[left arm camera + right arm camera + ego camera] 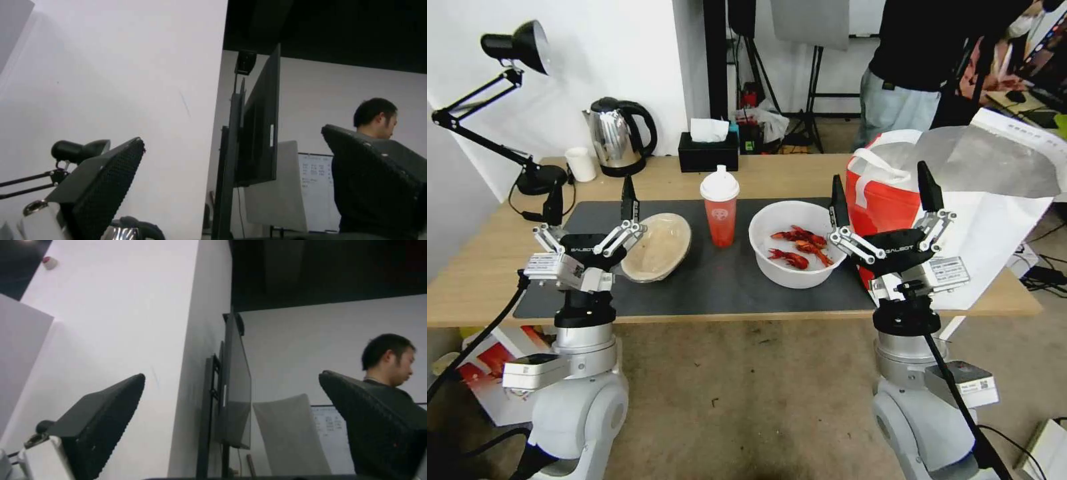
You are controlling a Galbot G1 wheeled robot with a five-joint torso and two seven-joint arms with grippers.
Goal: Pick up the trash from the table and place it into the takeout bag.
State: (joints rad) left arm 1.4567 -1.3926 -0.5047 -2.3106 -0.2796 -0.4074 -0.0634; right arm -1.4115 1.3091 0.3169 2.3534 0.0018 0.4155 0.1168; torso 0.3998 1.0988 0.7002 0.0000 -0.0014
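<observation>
The left claw [590, 200] stands spread, fingers up, holding nothing, at the near edge of the bench [487, 267]; the pulp bowl [657, 255] leans just beside it on its inner side. The right claw [882, 195] is likewise spread and empty, with the crayfish bowl [790, 243] just inside it and the bag [887, 193] right behind. The cup [720, 207] stands between the two claws, a little farther off. Nothing looks bagged yet, so this seems the start: the next move calls for tipping a claw down over a bowl rim and pinching it.
</observation>
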